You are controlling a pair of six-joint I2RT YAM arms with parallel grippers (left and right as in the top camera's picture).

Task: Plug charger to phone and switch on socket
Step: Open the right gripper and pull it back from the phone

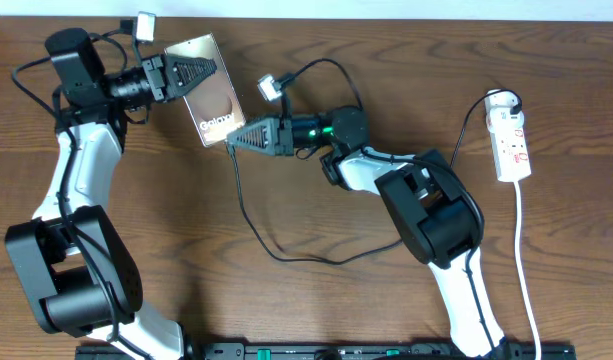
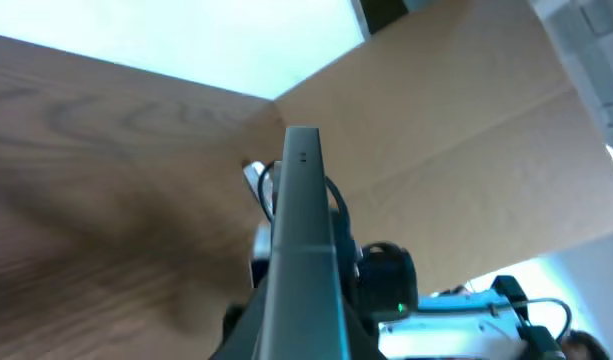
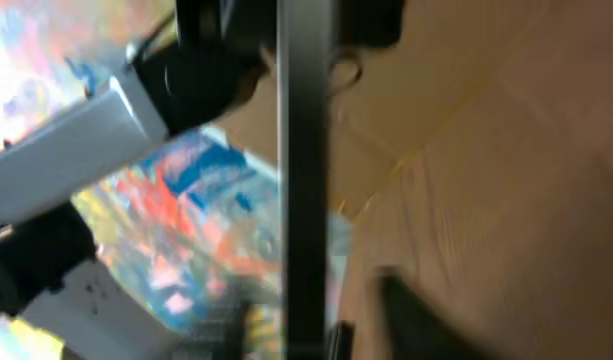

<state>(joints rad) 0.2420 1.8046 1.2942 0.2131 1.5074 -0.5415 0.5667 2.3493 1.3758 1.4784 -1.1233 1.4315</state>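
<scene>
In the overhead view the phone [image 1: 214, 108] is held off the table at the back left, tilted, its brownish screen with white text facing up. My left gripper [image 1: 210, 68] is shut on its upper end. Seen from the left wrist, the phone [image 2: 304, 240] is a grey edge-on bar running up from between the fingers. My right gripper [image 1: 232, 142] sits at the phone's lower edge. From the right wrist the phone's dark edge [image 3: 306, 150] stands between the spread fingers [image 3: 416, 320]. The charger [image 1: 248, 215] trails from there across the table towards the socket [image 1: 514, 140] at the right.
A white plug [image 1: 516, 108] sits in the socket's far end, and the socket's white cord [image 1: 527, 265] runs to the front edge. The arms' own cables with white connectors [image 1: 269, 88] loop behind the right wrist. The right arm's base [image 1: 436, 215] stands beside the charger's slack.
</scene>
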